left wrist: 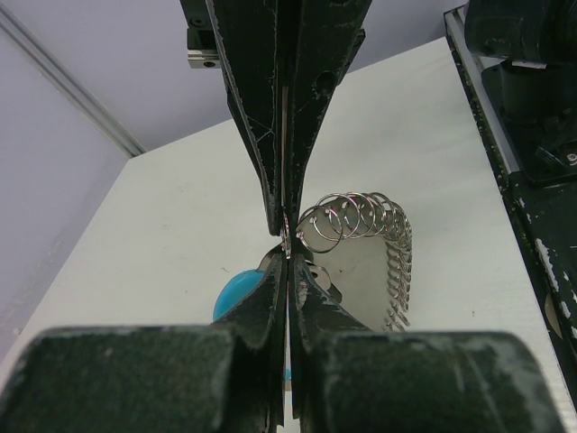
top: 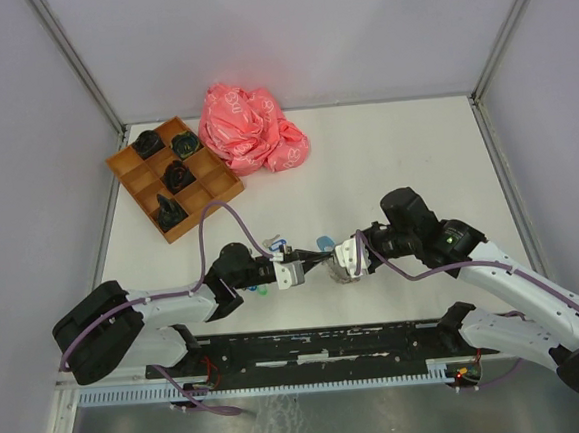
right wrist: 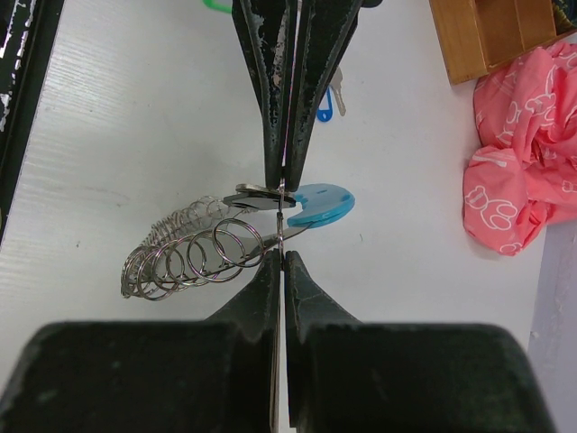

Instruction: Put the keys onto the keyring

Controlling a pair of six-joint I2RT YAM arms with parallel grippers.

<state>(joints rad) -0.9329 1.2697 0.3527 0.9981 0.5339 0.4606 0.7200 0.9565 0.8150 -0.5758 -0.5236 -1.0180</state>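
Your left gripper (left wrist: 286, 242), right at the lens, is fully shut, pinching one ring at the end of the keyring (left wrist: 365, 216). Your right gripper (right wrist: 281, 218) is shut too, on thin metal by the chain's light-blue segment (right wrist: 317, 203); the coil of silver rings hangs above the white table (top: 416, 166) from the two tips. Loose keys (top: 277, 246) lie apart from the chain: blue-tag key (right wrist: 329, 97) just past your right tips, green tag (top: 260, 291) by the left wrist, near the table's front edge.
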